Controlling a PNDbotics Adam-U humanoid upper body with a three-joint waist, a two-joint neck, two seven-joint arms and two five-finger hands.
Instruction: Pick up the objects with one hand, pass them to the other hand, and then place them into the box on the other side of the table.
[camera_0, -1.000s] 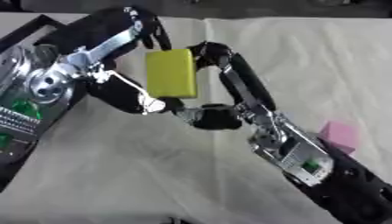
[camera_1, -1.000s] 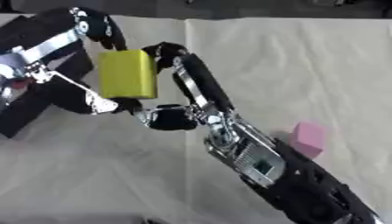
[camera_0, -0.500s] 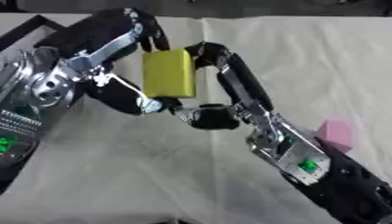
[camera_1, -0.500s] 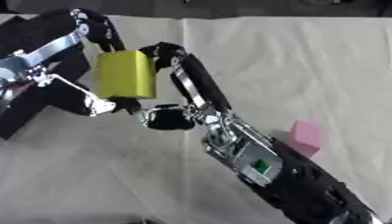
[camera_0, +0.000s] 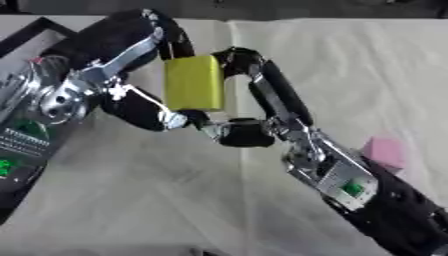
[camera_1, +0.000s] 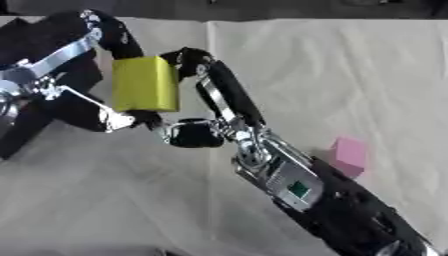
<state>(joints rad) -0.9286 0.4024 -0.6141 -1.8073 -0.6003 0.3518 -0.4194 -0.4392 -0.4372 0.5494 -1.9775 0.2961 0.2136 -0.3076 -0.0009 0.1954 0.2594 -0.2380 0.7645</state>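
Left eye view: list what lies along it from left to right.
Box → left hand → yellow block, held between both hands → right hand → pink block lying on the cloth-covered table.

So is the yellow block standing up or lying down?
Standing up: the yellow block is held upright above the table between the left hand and right hand.

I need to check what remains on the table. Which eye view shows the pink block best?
The right eye view: the pink block lies whole on the cloth, clear of the right arm. In the left eye view the same block sits nearer the picture's edge, with the arm crowding its lower side.
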